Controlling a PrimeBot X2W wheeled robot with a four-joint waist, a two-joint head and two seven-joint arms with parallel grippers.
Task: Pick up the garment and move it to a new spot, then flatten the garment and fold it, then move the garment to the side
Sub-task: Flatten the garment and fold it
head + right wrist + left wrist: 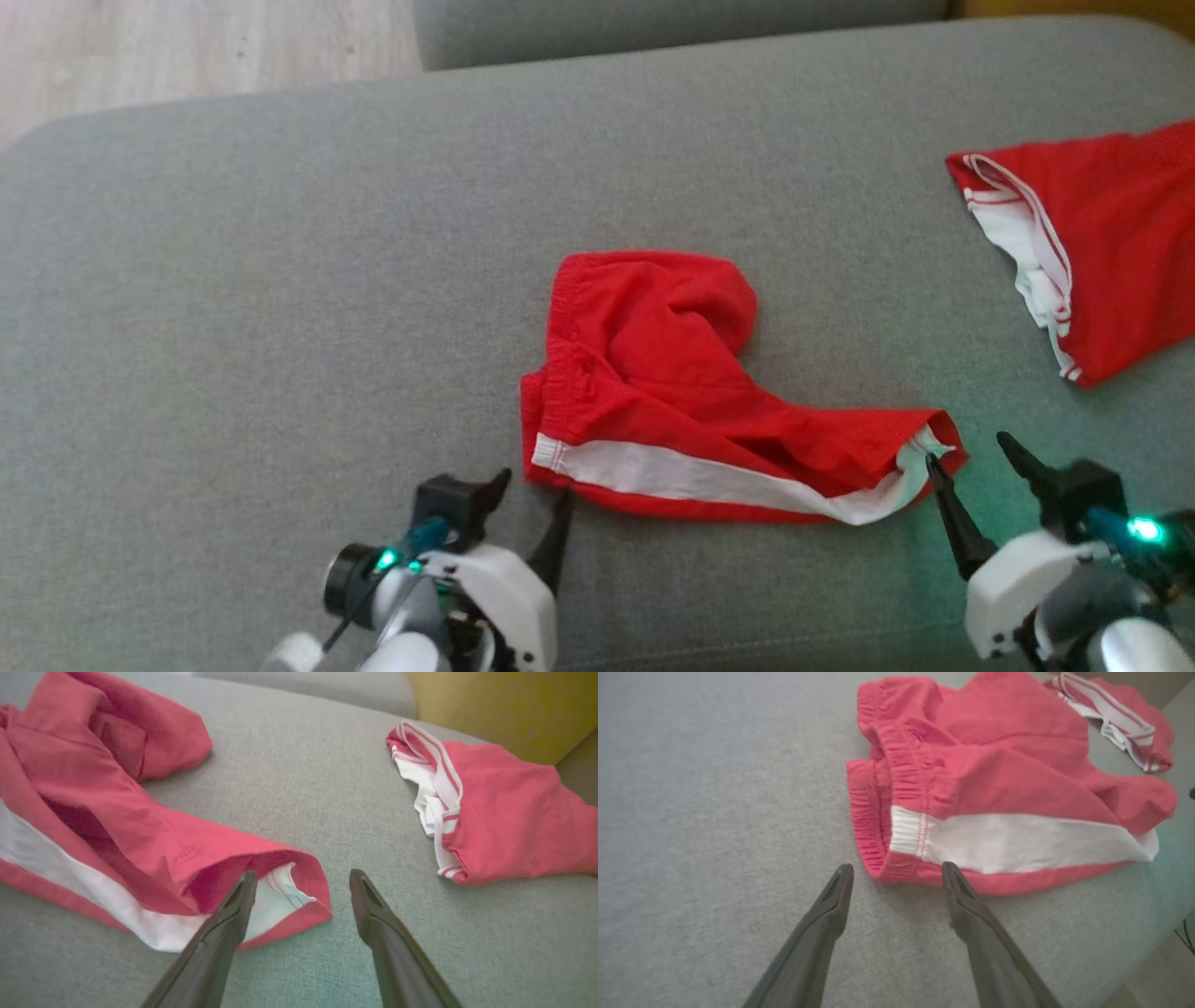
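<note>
Two grippers are spread wide above a grey sofa cushion point(233, 280), and nothing is held by either. At the lower left, the left gripper point(534, 487) is set with its fingers well apart. One finger is over bare fabric, the other just beside the elastic waistband corner of the red shorts point(672, 373); whether that tip touches the cloth cannot be told. In the left wrist view the same gripper point(896, 868) is pointed at the waistband end of the shorts point(994, 788), where the white side stripe begins.

The shorts are crumpled near the middle of the cushion, with one leg bunched upward and the other stretched out to the right along the white stripe. At that leg's open hem the right gripper point(968, 450) is placed, equally wide. In the right wrist view one finger point(233, 914) is seen across the leg opening — contact unclear — and the other over bare cushion. Further right, well apart, a second red garment point(1111, 243) with white trim is laid.
</note>
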